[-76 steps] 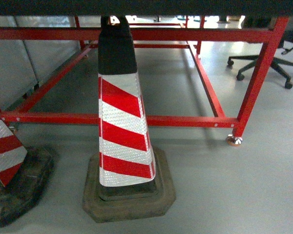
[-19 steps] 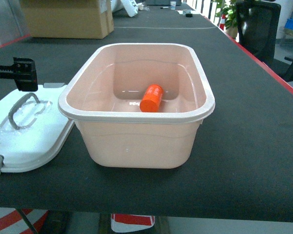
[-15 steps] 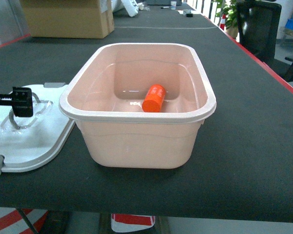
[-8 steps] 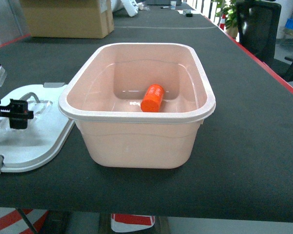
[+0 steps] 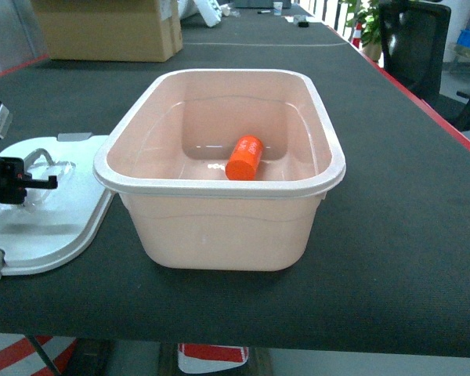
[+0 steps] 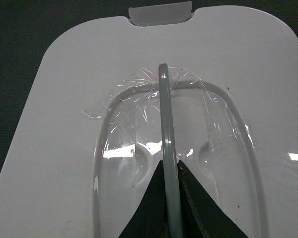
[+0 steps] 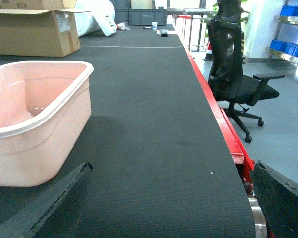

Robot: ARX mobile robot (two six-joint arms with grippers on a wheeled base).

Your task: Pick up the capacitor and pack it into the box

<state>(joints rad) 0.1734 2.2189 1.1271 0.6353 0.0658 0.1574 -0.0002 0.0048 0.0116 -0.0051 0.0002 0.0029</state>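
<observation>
Left fingers clamp lid handle; right fingers spread, empty. Risk: thin handle slips during lift.

Orange capacitor, pink box

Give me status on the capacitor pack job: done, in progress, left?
Done: orange capacitor lies inside the pink box. In progress: left end effector is closed on the handle of the white lid beside the box. Left: box has no lid on yet. Right end effector is open, idle.
</observation>
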